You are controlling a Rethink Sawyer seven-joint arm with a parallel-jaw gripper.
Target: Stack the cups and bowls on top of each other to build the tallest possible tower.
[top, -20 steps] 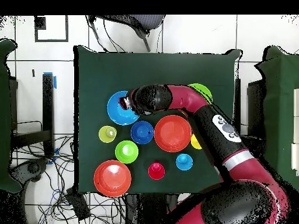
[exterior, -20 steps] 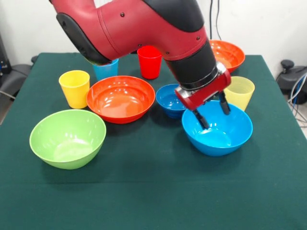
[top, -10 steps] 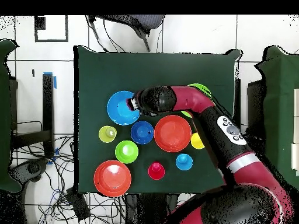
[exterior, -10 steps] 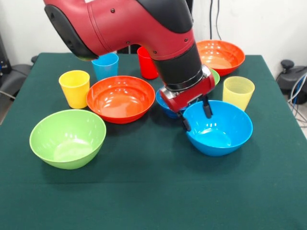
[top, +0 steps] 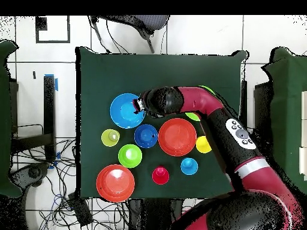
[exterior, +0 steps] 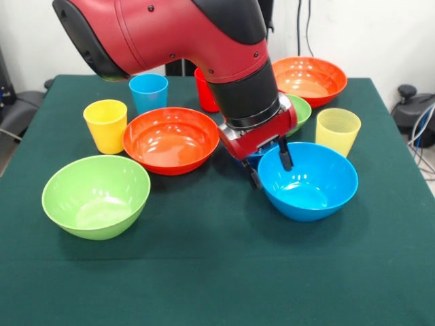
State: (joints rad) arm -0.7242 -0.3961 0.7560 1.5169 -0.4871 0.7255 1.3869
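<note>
Gripper straddling the big blue bowl's rim

Gripper (exterior: 269,166) is sitting at the near-left edge of the big blue bowl (exterior: 309,182), its two dark fingers spread apart, one above the inside of the bowl and the other above the outside, so the rim is lying between them but is not yet being pinched. Over the last second the arm has been sliding sideways across the bowl, from above its middle to this edge, and the wrist has been staying at about the same height. That shift is suggesting that the robot is lining up a rim grasp, the first lift toward a tower.

Nothing is stacked so far: every bowl and cup is standing alone on the green table (exterior: 204,285). Just behind the gripper the small dark blue bowl (exterior: 253,160) is mostly hidden by the wrist, and the small green bowl (exterior: 300,109) is peeking out beyond it. To one side the wide orange-red bowl (exterior: 170,139) is lying close, with the big green bowl (exterior: 96,195) farther off; to the other side the pale ribbed cup (exterior: 338,130) is standing near the blue bowl
</note>
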